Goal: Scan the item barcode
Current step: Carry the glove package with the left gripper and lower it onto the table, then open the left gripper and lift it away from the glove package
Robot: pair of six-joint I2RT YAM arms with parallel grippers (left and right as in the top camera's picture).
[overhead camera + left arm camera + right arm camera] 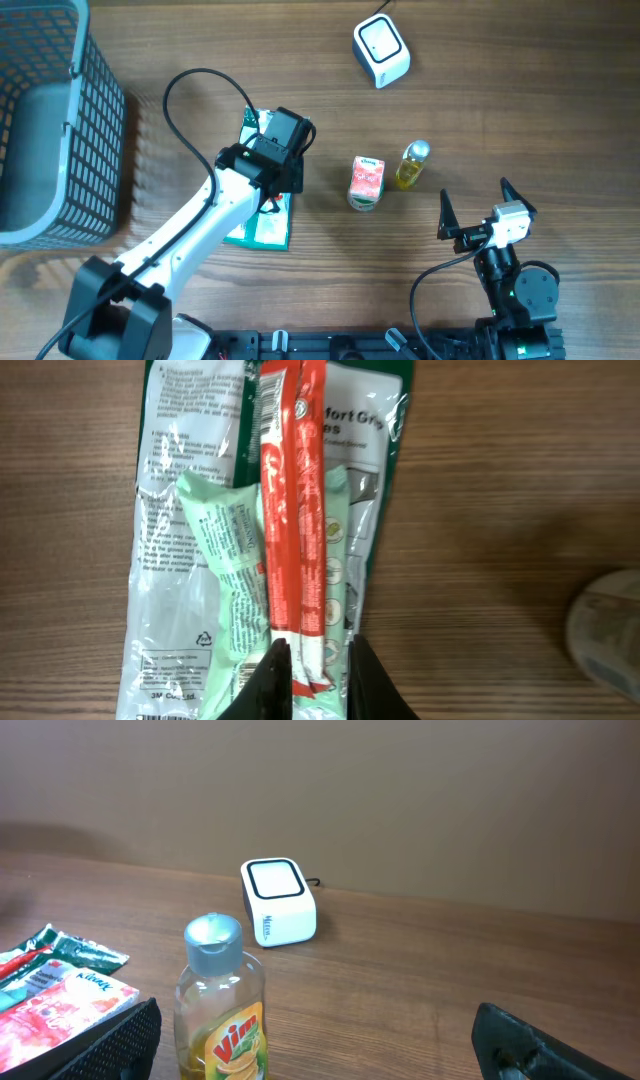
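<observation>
Red packet [295,510] lies on top of a green pack [220,560] and a clear bag [165,480], left of centre on the table [520,110]. The left gripper [313,660] is shut and empty above the packet. Lift straight up so only 1 item rises. If the pack clings, shake it loose, then turn the barcode face toward the scanner [381,50]. The right gripper [478,205] is spread wide and empty.
</observation>
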